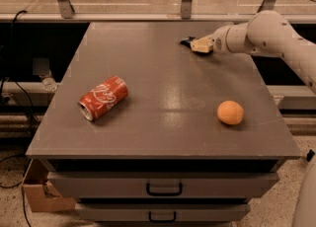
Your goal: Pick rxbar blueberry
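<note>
The rxbar blueberry (187, 40) shows only as a small dark sliver at the far right of the table top, mostly hidden by my gripper. My gripper (199, 45), beige at the tip of the white arm that reaches in from the right, sits right at the bar, touching or just over it. Whether the bar rests on the table or is lifted cannot be told.
A red soda can (103, 97) lies on its side at the left of the grey table (158, 137). An orange (230, 112) sits at the front right. Drawers are below the table's front edge, and a rail with posts runs behind it.
</note>
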Controlling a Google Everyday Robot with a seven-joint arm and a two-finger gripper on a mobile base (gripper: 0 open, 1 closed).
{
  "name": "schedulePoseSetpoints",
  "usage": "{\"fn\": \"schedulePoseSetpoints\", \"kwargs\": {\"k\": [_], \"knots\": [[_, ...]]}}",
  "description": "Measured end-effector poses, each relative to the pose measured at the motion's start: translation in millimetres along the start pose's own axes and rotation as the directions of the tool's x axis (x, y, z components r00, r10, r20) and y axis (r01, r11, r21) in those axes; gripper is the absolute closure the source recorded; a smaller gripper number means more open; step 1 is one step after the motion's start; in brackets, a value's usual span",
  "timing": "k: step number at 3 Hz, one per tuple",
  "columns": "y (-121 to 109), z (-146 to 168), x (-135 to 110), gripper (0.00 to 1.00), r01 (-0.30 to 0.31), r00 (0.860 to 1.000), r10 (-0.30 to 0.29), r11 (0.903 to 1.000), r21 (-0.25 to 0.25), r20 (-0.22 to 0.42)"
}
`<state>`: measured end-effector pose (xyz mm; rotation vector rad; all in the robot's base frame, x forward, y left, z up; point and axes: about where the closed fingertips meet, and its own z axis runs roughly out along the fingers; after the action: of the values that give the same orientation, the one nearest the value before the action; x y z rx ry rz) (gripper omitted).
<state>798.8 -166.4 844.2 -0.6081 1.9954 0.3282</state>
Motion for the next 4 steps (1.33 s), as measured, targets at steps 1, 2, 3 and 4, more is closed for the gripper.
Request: {"fn": "schedulePoseSetpoints", "kwargs": {"k": [1, 2, 3, 4], "knots": [[3.8, -1.2, -7.5, 0.88, 0.002, 1.000, -0.002, 0.9999, -0.015, 0.011], [6.1, -7.9, -20.7, 1.00, 0.021, 0.999, -0.019, 0.9993, -0.030, 0.045], [10.1, -22.1, -42.6, 1.00, 0.070, 0.992, -0.062, 0.9955, -0.064, 0.113], [16.8, -38.4, -66.7, 1.00, 0.139, 0.976, -0.116, 0.9834, -0.116, 0.185]]}}
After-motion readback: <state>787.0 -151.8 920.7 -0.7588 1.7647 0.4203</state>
